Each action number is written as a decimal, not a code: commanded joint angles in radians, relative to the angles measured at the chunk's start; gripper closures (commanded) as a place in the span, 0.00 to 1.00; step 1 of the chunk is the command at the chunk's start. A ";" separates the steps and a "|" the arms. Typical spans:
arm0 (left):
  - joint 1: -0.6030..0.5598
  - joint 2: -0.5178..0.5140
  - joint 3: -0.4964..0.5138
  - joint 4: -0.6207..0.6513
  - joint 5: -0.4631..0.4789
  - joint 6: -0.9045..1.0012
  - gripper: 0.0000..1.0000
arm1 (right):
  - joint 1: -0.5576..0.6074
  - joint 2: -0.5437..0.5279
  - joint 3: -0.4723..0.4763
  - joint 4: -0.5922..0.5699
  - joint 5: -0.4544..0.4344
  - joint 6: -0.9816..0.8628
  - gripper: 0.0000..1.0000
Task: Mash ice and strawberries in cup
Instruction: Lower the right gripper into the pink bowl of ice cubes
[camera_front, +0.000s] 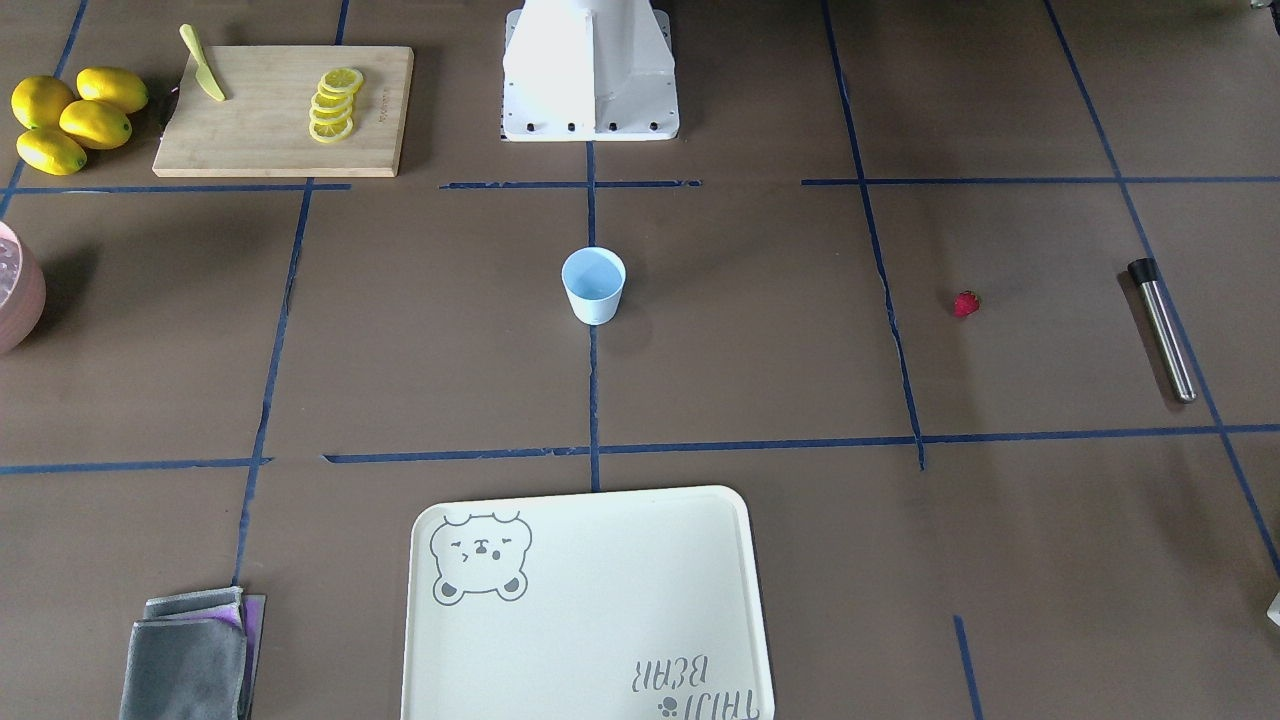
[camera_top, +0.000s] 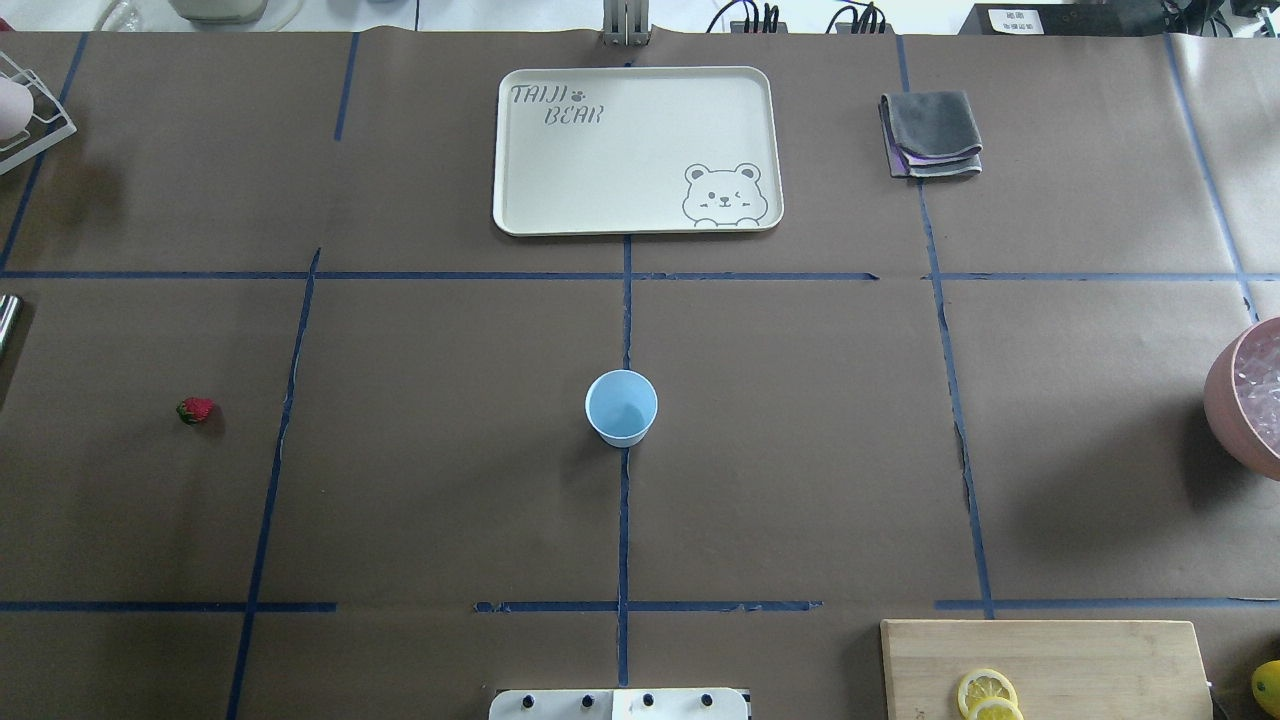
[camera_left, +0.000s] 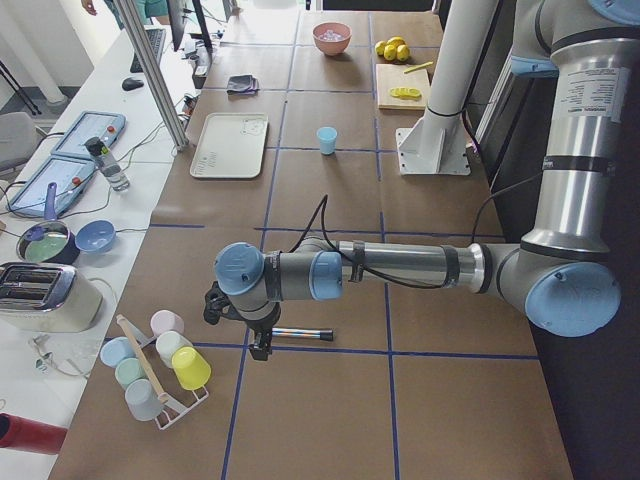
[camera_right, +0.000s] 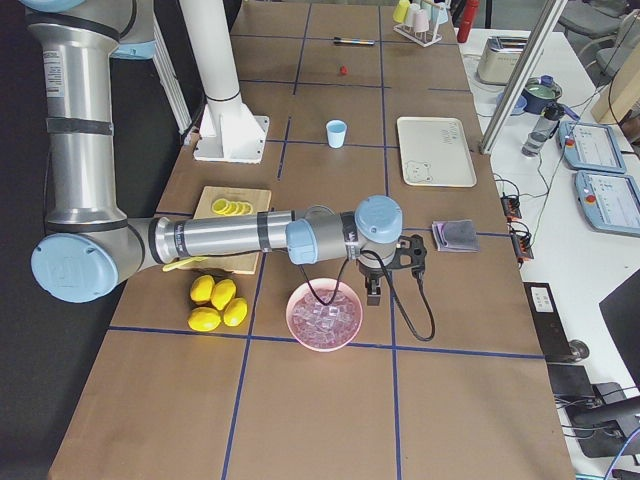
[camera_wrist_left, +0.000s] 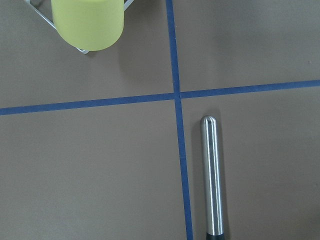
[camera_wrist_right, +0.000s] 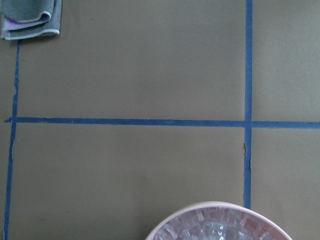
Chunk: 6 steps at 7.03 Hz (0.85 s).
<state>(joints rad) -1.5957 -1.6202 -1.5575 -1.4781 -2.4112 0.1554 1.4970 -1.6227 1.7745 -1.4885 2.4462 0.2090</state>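
1. Cup (camera_top: 621, 407): upright at the centre of the overhead view, on the blue centre line. I see nothing in it.
2. Strawberry (camera_top: 196, 409): lies on bare paper at mid-left of the overhead view, level with the cup and well apart from it.
3. Ice (camera_right: 323, 318): a heap of clear cubes in the pink bowl (camera_right: 296, 322), lower centre of the right-side view. It is also cut by the right edge of the overhead view.
4. Rod (camera_wrist_left: 212, 175): steel, with a black end. It lies flat at lower right of the left wrist view, its long axis running up the frame and the rounded tip uppermost.
5. Left gripper (camera_left: 260, 347): hangs above the table just beside the rod, lower left of the left-side view. It shows only from the side, but its fingers are wide apart.
6. Right gripper (camera_right: 372, 296): hangs just beside the bowl's upper-right rim in the right-side view. Its fingers are wide apart too.
7. Bearing: I judge nothing is loaded yet, so fetching comes first.
   - The ice lies toward the bottom edge of the right wrist view, so the right arm is much the nearer to it.
   - The strawberry and the rod both lie on the left arm's side of the cup.
8. Also on the table:
   - tray (camera_top: 640, 215)
   - folded cloth (camera_top: 930, 125)
   - board (camera_front: 270, 150) with lemon slices
   - lemons (camera_front: 75, 118)
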 joint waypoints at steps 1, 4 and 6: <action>-0.004 0.041 -0.071 0.002 0.001 -0.005 0.00 | -0.033 -0.106 0.077 0.005 -0.080 0.044 0.01; -0.003 0.072 -0.102 0.004 -0.005 -0.005 0.00 | -0.124 -0.209 0.074 0.127 -0.177 0.205 0.03; -0.003 0.074 -0.102 0.006 -0.006 -0.007 0.00 | -0.171 -0.233 0.069 0.174 -0.179 0.233 0.14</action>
<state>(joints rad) -1.5990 -1.5481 -1.6590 -1.4731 -2.4162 0.1492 1.3561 -1.8404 1.8461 -1.3384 2.2719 0.4254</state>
